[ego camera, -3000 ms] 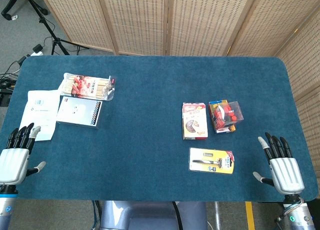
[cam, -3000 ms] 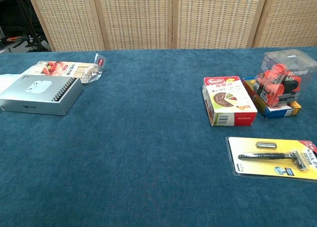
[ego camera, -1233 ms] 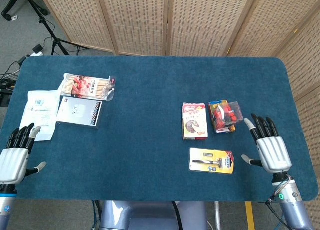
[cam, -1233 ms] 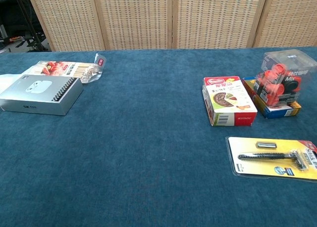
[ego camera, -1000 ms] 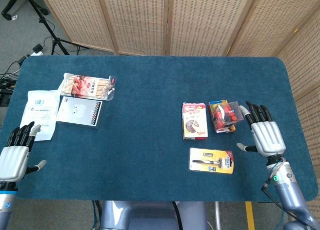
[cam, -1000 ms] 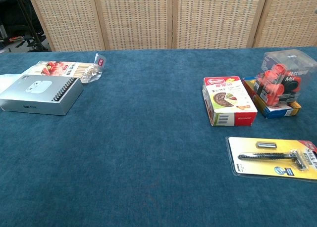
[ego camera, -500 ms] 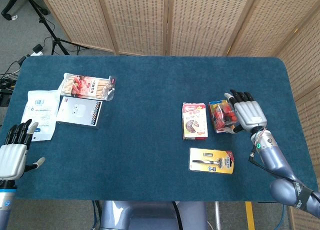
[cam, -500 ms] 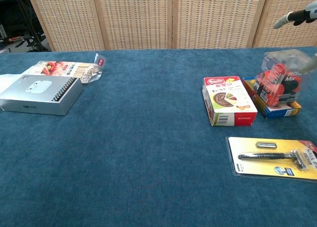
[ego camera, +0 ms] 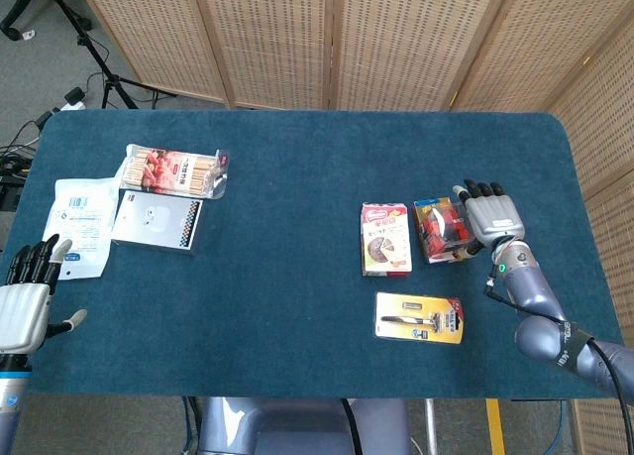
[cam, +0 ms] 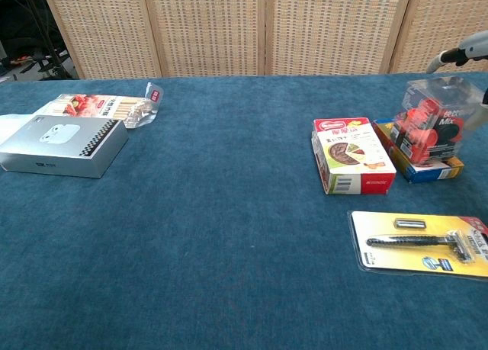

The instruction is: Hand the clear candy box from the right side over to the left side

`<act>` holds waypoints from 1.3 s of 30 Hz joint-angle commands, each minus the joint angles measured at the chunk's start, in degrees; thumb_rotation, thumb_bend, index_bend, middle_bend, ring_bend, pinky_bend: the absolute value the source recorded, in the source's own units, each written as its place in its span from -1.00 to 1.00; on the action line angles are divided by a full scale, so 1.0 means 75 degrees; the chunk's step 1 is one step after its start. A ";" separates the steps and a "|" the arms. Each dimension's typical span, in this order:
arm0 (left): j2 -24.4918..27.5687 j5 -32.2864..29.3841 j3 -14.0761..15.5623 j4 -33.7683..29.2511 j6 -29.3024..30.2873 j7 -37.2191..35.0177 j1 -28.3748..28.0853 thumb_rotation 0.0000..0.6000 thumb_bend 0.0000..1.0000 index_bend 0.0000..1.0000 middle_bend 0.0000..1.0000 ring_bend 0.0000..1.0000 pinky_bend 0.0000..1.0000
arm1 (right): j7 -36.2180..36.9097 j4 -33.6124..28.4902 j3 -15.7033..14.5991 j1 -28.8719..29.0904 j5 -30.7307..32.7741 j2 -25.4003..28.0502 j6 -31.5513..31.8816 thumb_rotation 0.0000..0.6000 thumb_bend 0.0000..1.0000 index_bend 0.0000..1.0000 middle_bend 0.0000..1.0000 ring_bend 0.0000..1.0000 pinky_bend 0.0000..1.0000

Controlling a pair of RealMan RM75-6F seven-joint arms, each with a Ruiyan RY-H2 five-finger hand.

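While the clear plastic candy box (ego camera: 448, 223), filled with red-orange sweets, sits on the right of the blue felt-covered bench (ego camera: 297, 158), the right hand (ego camera: 492, 217) is just beside its outer face. Its fingers (ego camera: 479, 190) are extended and slightly apart, holding nothing; whether they touch the box cannot be told. The step looks like the approach to a grasp; next the fingers would need to close around the smooth, rigid walls. The box rests on a flat yellow and blue carton (cam: 424, 169). Just beyond, away from the fingers, lies a red and white cardboard snack box (ego camera: 384, 239). The left hand (ego camera: 25, 301) hovers spread and empty at the far near-left edge.
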 commanded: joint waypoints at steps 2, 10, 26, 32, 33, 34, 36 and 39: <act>-0.0026 0.0006 0.0017 0.0007 -0.0038 0.0045 -0.0023 1.00 -0.75 -1.00 -1.00 -1.00 -1.00 | 0.0003 0.0249 -0.0241 0.0171 0.0268 -0.0128 -0.0100 1.00 -0.94 -1.00 -1.00 -1.00 -1.00; -0.0044 0.0037 0.0043 -0.0008 -0.0030 0.0067 -0.0029 1.00 -0.75 -1.00 -1.00 -1.00 -1.00 | 0.0680 0.0665 -0.0299 -0.0097 -0.0574 -0.0598 0.0352 1.00 -0.80 -0.34 -0.66 -0.84 -0.65; -0.0059 0.0050 0.0057 -0.0003 -0.0042 0.0026 -0.0047 1.00 -0.74 -1.00 -1.00 -1.00 -1.00 | 0.0983 0.0769 -0.0261 -0.0324 -0.1756 -0.0921 0.1326 1.00 -0.69 0.18 -0.03 -0.15 -0.08; -0.0063 0.0050 0.0087 -0.0008 -0.0127 0.0034 -0.0079 1.00 -0.74 -1.00 -1.00 -1.00 -1.00 | 0.0537 0.0398 -0.0148 -0.0053 -0.1729 -0.0763 0.1469 1.00 -0.69 0.20 -0.03 -0.15 -0.08; -0.0060 0.0066 0.0099 -0.0017 -0.0135 0.0030 -0.0083 1.00 -0.74 -1.00 -1.00 -1.00 -1.00 | 0.0370 0.0258 -0.0113 0.0041 -0.1705 -0.0720 0.1533 1.00 -0.69 0.20 -0.03 -0.15 -0.08; -0.0058 0.0083 0.0105 -0.0025 -0.0130 0.0018 -0.0083 1.00 -0.74 -1.00 -1.00 -1.00 -1.00 | 0.0242 0.0161 -0.0087 0.0113 -0.1692 -0.0694 0.1587 1.00 -0.69 0.20 -0.03 -0.15 -0.08; -0.0047 0.0155 0.0130 -0.0050 -0.0105 -0.0012 -0.0081 1.00 -0.74 -1.00 -1.00 -1.00 -1.00 | -0.0172 -0.0096 -0.0027 0.0326 -0.1650 -0.0636 0.1769 1.00 -0.69 0.20 -0.03 -0.15 -0.08; -0.0031 0.0233 0.0167 -0.0075 -0.0082 -0.0043 -0.0075 1.00 -0.74 -1.00 -1.00 -1.00 -1.00 | -0.0641 -0.0437 0.0098 0.0609 -0.1495 -0.0598 0.1965 1.00 -0.69 0.20 -0.03 -0.15 -0.08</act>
